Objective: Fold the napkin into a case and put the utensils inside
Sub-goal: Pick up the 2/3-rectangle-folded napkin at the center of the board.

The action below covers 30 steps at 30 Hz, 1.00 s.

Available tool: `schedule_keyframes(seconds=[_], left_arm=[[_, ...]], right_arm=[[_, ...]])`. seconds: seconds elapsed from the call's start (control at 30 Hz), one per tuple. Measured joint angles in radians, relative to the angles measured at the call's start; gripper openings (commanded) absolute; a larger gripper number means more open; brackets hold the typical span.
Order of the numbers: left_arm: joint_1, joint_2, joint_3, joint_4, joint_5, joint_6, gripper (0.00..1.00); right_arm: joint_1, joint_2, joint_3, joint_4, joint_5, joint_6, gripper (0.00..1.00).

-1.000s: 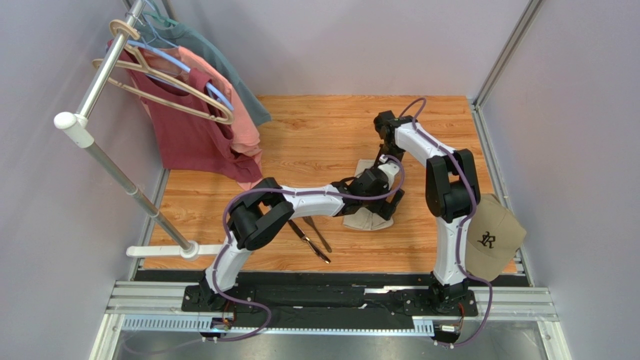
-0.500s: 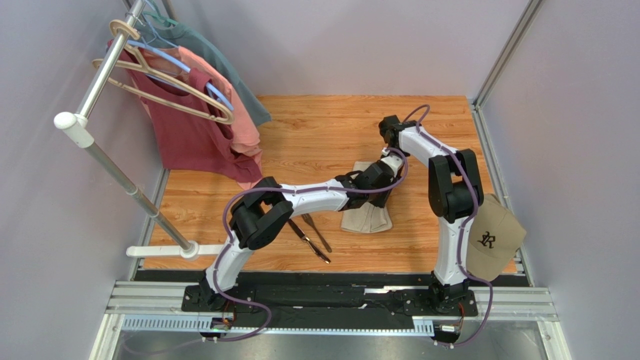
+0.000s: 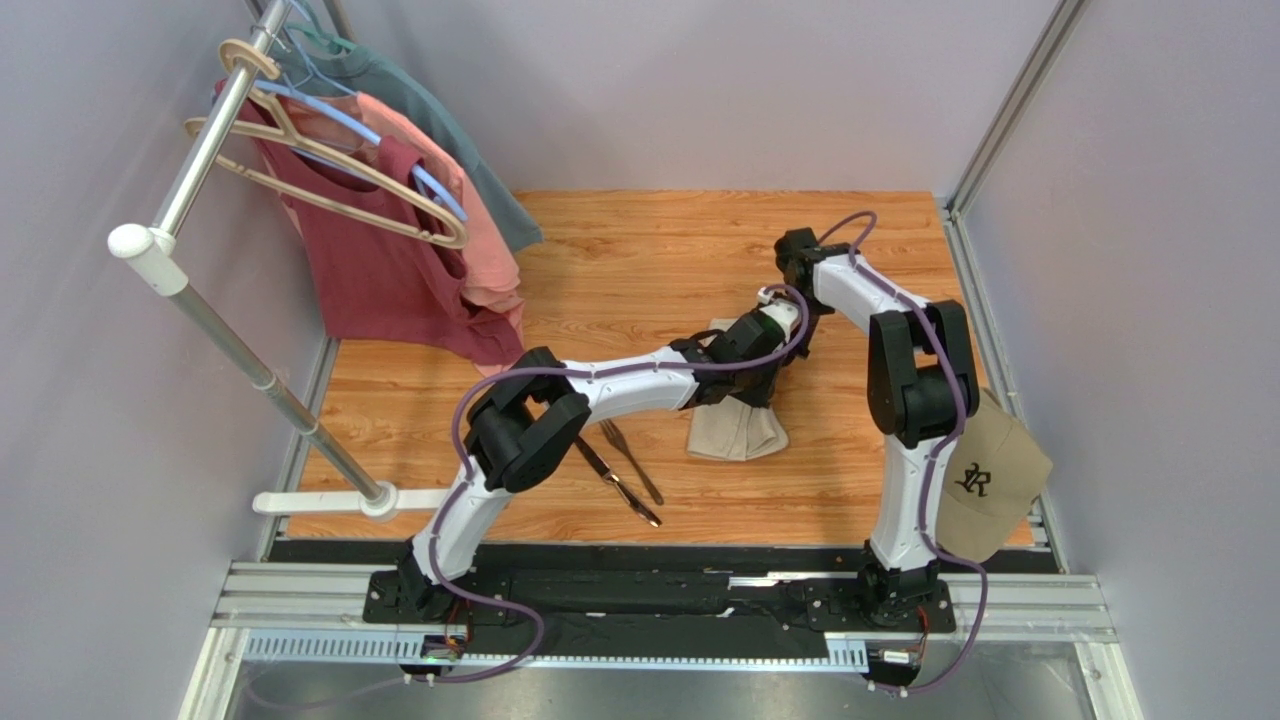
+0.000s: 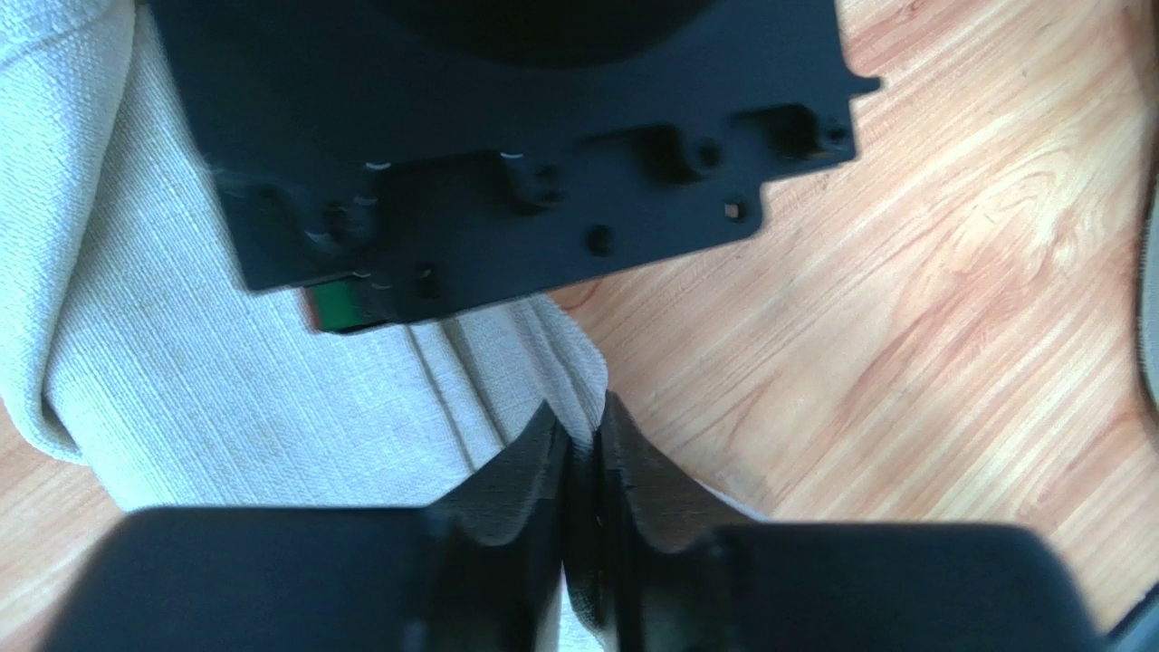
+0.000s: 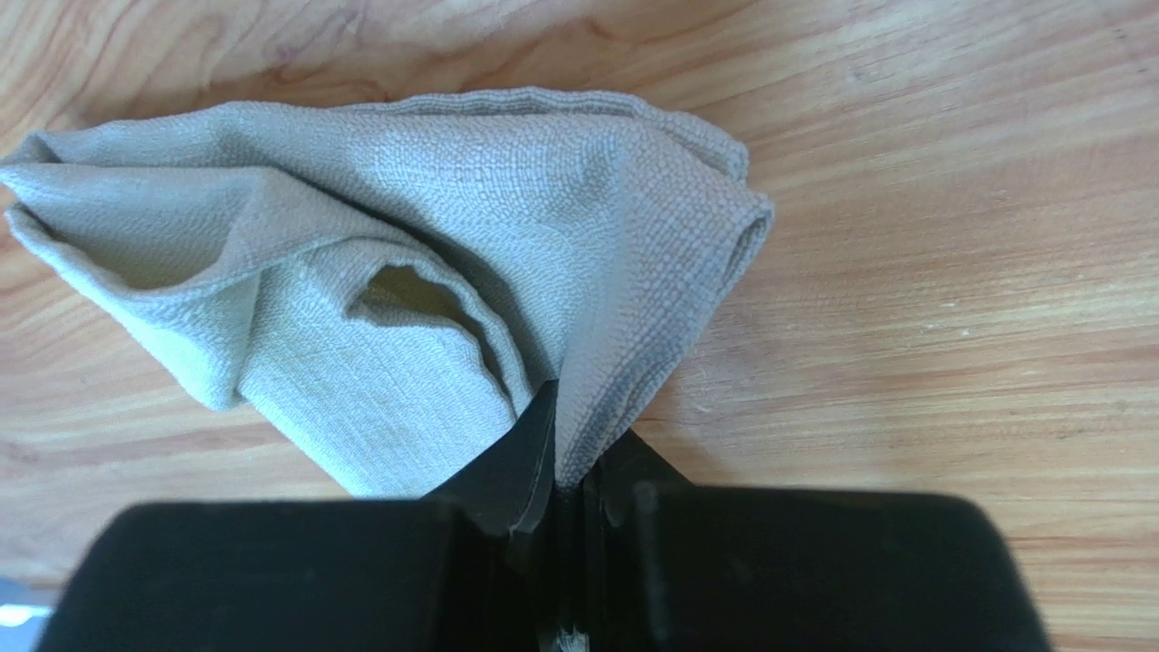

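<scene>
Left gripper [image 4: 582, 455], left wrist view: jaws nearly together, pinching a corner of the napkin [image 4: 204, 353]. Right gripper [image 5: 572, 476], right wrist view: clamped on a bunched napkin fold. Top view: napkin on the wooden table [image 3: 631, 270], under both grippers; utensils [image 3: 637, 470] lie to its left, apart.

Napkin [image 3: 736, 435]: on table [image 3: 631, 270], ahead of my bases.
Utensils [image 3: 624, 473]: left of napkin, apart from it.
Cap [image 3: 984, 473]: right of napkin, at table edge.
Shirts [image 3: 406, 255]: behind-left of napkin, on rack [image 3: 226, 330].
My left gripper [image 4: 582, 435], right gripper [image 5: 572, 462]: at napkin's far part.
</scene>
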Motion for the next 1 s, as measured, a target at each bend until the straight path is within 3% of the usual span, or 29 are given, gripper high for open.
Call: schedule_keyframes(seconds=[0.07, 0.1, 0.2, 0.3, 0.6, 0.87, 1.0], left_arm=[[0.010, 0.000, 0.000, -0.005, 0.024, -0.014, 0.03], [0.018, 0.000, 0.000, -0.004, 0.043, -0.029, 0.00], [0.055, 0.000, -0.009, 0.009, 0.100, -0.071, 0.00], [0.100, 0.000, -0.046, 0.059, 0.172, -0.117, 0.00], [0.202, -0.027, -0.300, 0.395, 0.438, -0.286, 0.00], [0.192, -0.056, -0.366, 0.537, 0.505, -0.343, 0.00], [0.191, -0.076, -0.379, 0.552, 0.516, -0.345, 0.00]], right_arm=[[-0.007, -0.010, -0.017, 0.014, -0.021, -0.007, 0.22], [-0.011, -0.017, -0.029, 0.025, -0.032, -0.008, 0.33], [-0.028, -0.050, -0.061, 0.053, -0.082, -0.022, 0.55], [-0.047, -0.091, -0.076, 0.087, -0.140, -0.049, 0.66], [-0.124, -0.281, -0.223, 0.262, -0.266, -0.111, 0.70], [-0.106, -0.301, -0.411, 0.438, -0.322, -0.047, 0.69], [-0.105, -0.299, -0.442, 0.501, -0.317, -0.021, 0.61]])
